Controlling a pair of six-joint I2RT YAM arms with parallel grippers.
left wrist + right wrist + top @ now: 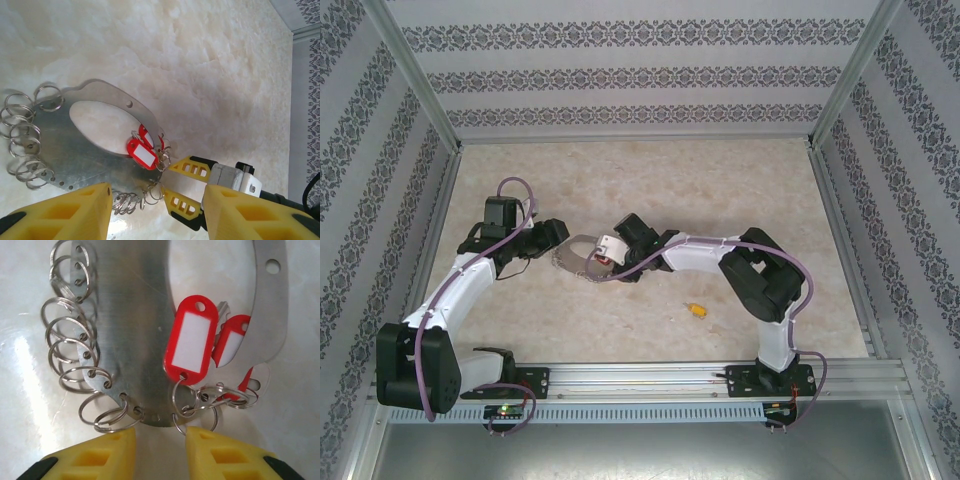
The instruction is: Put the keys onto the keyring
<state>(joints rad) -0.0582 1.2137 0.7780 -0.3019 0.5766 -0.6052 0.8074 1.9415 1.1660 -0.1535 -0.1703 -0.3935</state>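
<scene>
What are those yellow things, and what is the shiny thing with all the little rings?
This is a robot with two arms on a table. One picture looks down from above. The other two come from little cameras on each wrist, so you see each arm's own yellow fingers up close.

The shiny thing is a flat metal plate with a big hole in its middle. Lots of silver split rings hang from small holes along its edge. Red tags with white labels hang there too.

The left gripper and right gripper sit at opposite sides of the plate. In the right wrist picture its fingers stand apart, just off the plate's edge, holding nothing.

A tiny yellow key lies alone on the table, away from both arms.
</scene>
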